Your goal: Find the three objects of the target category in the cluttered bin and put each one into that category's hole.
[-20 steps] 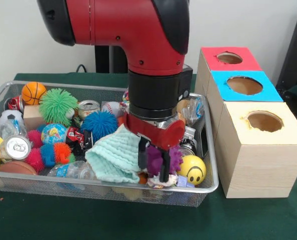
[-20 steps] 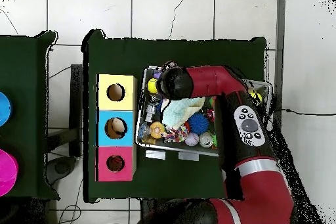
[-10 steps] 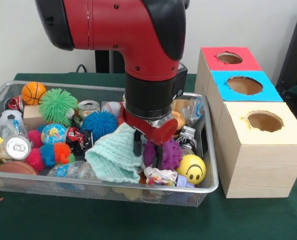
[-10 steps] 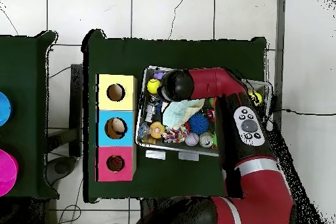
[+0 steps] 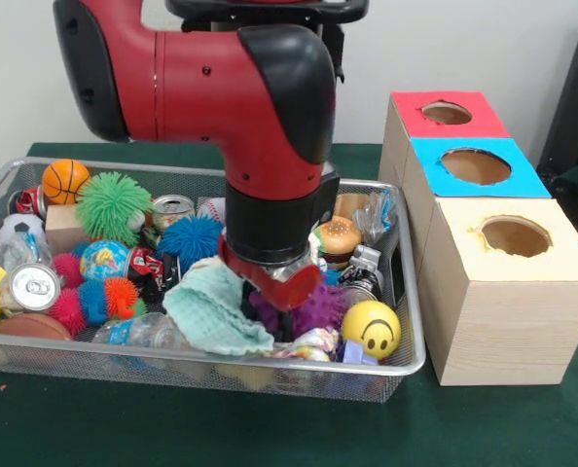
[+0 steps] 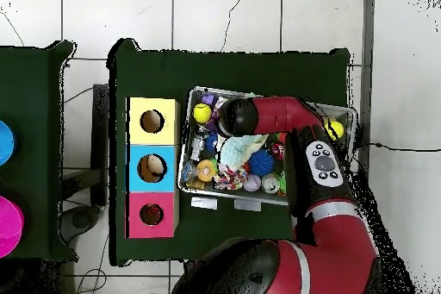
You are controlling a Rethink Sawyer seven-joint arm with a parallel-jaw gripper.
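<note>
Since a second ago we see the arm (image 5: 240, 117) has swung leftward in the front view and sunk lower, so its wrist now hangs over the seam between the mint cloth (image 5: 211, 309) and the purple spiky ball (image 5: 313, 309). Our gripper (image 5: 274, 316) is buried between those two; its jaws stand apart, but we cannot tell how far or whether they hold anything.

Counting inside the wire bin (image 5: 406, 365): several cans, among them one upright silver can (image 5: 172, 209) at the back and one lying can (image 5: 31, 285) at the left; one orange basketball (image 5: 65, 179); one green spiky ball (image 5: 113, 206); one blue spiky ball (image 5: 192, 241); one smiley ball (image 5: 371, 329); one toy burger (image 5: 338, 236).

Three boxes stand just beside the bin: red box (image 5: 447, 113), blue box (image 5: 476, 166), wooden box (image 5: 515, 236), each with one hole on top. Green table (image 5: 523, 423) lies bare in front.
</note>
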